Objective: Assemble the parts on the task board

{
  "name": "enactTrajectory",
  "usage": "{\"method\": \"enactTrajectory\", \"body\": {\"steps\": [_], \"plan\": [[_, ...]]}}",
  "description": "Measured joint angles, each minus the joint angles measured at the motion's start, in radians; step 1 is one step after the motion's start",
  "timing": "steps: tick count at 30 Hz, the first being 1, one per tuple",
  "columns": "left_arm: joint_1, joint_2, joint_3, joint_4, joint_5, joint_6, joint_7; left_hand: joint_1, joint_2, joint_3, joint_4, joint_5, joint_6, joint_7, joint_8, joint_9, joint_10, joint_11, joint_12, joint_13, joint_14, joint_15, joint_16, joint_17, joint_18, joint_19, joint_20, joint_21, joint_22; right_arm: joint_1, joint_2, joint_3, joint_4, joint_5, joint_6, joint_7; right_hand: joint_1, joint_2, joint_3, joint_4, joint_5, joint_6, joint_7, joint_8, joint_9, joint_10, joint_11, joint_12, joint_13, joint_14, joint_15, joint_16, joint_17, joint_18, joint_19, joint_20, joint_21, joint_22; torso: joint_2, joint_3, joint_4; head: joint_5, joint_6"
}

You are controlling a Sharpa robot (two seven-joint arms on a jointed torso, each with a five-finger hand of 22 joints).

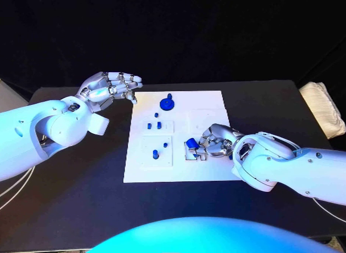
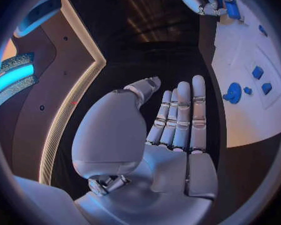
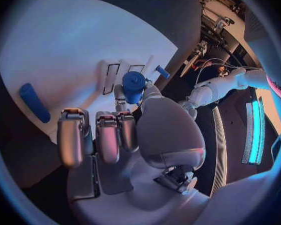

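Note:
The white task board [image 1: 210,108] lies mid-table. Over its right front part hovers my right hand [image 1: 212,145], pinching a blue cylindrical part [image 1: 191,143] between thumb and a finger; the right wrist view shows that part [image 3: 133,86] held above the board [image 3: 72,40]. My left hand [image 1: 112,87] hovers beside the board's far left corner, holding nothing; its fingers [image 2: 181,115] are partly bent and apart from the thumb. A round blue part [image 1: 167,104] stands at the board's far side. Several small blue parts [image 1: 155,125] sit in the left-hand recesses.
A folded white cloth [image 1: 325,108] lies at the table's far right edge. A pale box [image 1: 0,94] stands off the table's left side. Black table surface [image 1: 74,200] stretches around the board.

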Motion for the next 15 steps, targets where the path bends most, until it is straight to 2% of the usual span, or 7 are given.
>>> {"method": "enactTrajectory", "body": {"steps": [15], "plan": [[0.0, -0.003, 0.0, 0.001, 0.0, 0.003, -0.003, 0.0, 0.0, 0.0, 0.0, 0.0, 0.0, 0.0, 0.0, 0.0, 0.0, 0.0, 0.0, 0.0, 0.0, 0.0, 0.0, 0.0, 0.0, 0.0, 0.0, 0.0, -0.001, 0.0, 0.005, 0.001, -0.005, -0.009, 0.019, -0.009, -0.018, -0.003, 0.0, 0.0, -0.002, 0.005, 0.005, 0.0, 0.001, 0.0, 0.0, 0.0, 0.0, -0.004, -0.003, 0.0, 0.001, 0.0, 0.003, -0.003, 0.003, 0.0, -0.001, -0.0001, 0.0004, 0.0, 0.0]]}}
